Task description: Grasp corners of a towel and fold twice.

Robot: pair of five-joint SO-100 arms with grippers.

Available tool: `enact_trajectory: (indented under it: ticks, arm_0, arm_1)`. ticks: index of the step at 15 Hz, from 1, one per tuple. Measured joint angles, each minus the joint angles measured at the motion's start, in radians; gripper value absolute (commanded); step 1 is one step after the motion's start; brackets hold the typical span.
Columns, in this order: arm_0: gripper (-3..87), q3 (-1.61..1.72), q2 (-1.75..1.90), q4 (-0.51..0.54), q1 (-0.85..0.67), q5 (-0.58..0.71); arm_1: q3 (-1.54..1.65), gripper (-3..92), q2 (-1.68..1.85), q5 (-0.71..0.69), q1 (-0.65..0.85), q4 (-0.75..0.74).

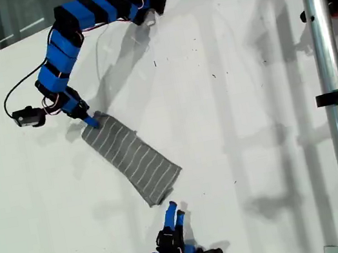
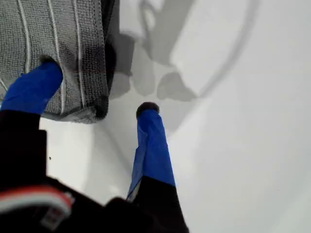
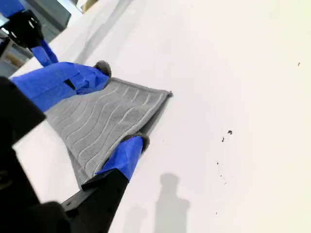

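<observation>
Towel (image 1: 132,159) is folded into a narrow striped strip, flat on the white table (image 1: 253,118). It runs diagonally from far-left to near-right in the exterior view, roughly between my two arms.

My first gripper (image 1: 93,121) is at the far-left end of the strip. In the first wrist view its fingers are spread wide. One blue fingertip (image 2: 46,73) sits over the cloth just inside the hem, the other (image 2: 147,110) is above bare table beside it. One towel corner (image 2: 97,114) lies between them. Nothing is pinched. Can't tell if the tip over the cloth actually presses it.

My second gripper (image 1: 175,210) is at the near end of the strip, by the table's near edge in the exterior view. Its fingers are also wide apart and empty. In the second wrist view they straddle a corner of the strip, one tip (image 3: 102,70) at a long edge, the other at the short end, and that corner (image 3: 167,93) shows beyond them. In the exterior view the tips look just short of the towel's end, so contact is unclear.

A grey metal pole (image 1: 335,103) crosses the exterior view's right side, well apart from the towel.
</observation>
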Motion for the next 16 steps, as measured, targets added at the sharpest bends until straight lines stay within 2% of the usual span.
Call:
enact_trajectory:
  ticks: [4,7,9,12,16]
  arm_0:
    - [24.2,0.014,0.0,-0.009,0.003,-0.002]
    - [23.9,0.02,0.0,-0.017,0.008,-0.002]
    - [23.8,0.023,0.0,-0.017,0.008,-0.002]
    - [23.5,0.023,0.0,-0.017,0.008,-0.002]
    - [23.4,0.023,0.0,-0.017,0.026,-0.002]
  arm_1:
    - [-0.055,29.9,-0.06,0.0,-0.072,-0.058]
    - [-0.077,13.6,-0.117,0.0,-0.109,-0.057]
    - [-0.081,-0.2,-0.121,0.002,-0.127,-0.006]
    - [0.0,-0.2,-0.064,0.014,-0.15,0.083]
    - [0.436,-0.2,0.244,0.147,-0.215,0.114]
